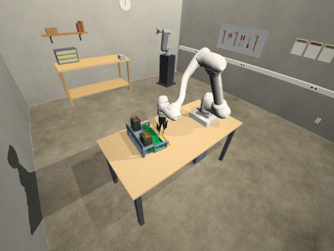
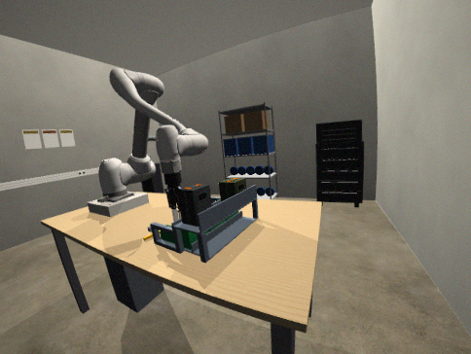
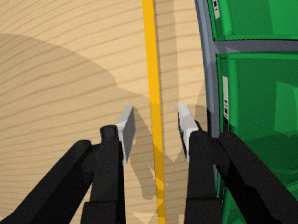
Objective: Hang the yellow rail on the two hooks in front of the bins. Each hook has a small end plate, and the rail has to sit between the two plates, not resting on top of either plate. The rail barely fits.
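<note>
The yellow rail (image 3: pixel 152 63) lies flat on the table, alongside the front of the grey rack with green bins (image 3: pixel 256 43). In the top view the rail (image 1: pixel 163 134) is a thin line beside the rack (image 1: pixel 146 138). My gripper (image 3: pixel 156 116) points straight down over the rail. Its fingers are open, one on each side of the rail, with a gap on both sides. In the top view the gripper (image 1: pixel 161 128) hangs just above the table by the rack. I cannot make out the hooks and their end plates clearly; one grey bracket (image 2: pixel 158 234) shows at the rack's near end.
Two dark boxes (image 1: pixel 135 123) (image 1: pixel 145 138) stand on the rack behind the bins. The arm's base plate (image 1: pixel 206 118) sits at the table's far right corner. The rack's grey frame (image 3: pixel 208 43) runs close beside the right finger.
</note>
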Tool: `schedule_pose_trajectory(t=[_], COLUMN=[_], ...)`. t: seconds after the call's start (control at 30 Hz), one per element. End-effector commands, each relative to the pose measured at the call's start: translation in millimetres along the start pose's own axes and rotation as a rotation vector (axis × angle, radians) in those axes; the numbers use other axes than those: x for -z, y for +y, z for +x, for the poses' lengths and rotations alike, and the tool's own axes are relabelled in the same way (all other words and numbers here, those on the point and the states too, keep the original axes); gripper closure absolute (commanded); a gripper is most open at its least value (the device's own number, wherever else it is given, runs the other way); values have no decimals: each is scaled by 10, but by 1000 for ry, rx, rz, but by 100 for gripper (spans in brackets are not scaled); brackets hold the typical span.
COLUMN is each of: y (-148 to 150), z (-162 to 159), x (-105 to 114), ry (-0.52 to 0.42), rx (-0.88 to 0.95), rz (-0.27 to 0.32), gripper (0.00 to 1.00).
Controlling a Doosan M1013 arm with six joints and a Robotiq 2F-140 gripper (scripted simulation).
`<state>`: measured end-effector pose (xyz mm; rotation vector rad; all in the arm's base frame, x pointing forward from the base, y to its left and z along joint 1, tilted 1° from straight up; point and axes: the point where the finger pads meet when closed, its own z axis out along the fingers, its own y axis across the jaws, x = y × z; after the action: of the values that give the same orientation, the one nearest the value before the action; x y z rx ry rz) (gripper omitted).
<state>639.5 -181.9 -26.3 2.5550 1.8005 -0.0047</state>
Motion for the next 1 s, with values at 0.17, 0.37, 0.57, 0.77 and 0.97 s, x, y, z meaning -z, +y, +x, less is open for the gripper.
schedule_pose_trajectory(t=[0.17,0.37,0.57,0.77,0.97], y=[0,0,0,0,1], z=[1,1,1,1,1], x=[-4,-4,-4,-4,-3], ry=[0,0,0,0,0], rx=[0,0,0,0,0], rz=[0,0,0,0,0], gripper=[63,90,90,90,90])
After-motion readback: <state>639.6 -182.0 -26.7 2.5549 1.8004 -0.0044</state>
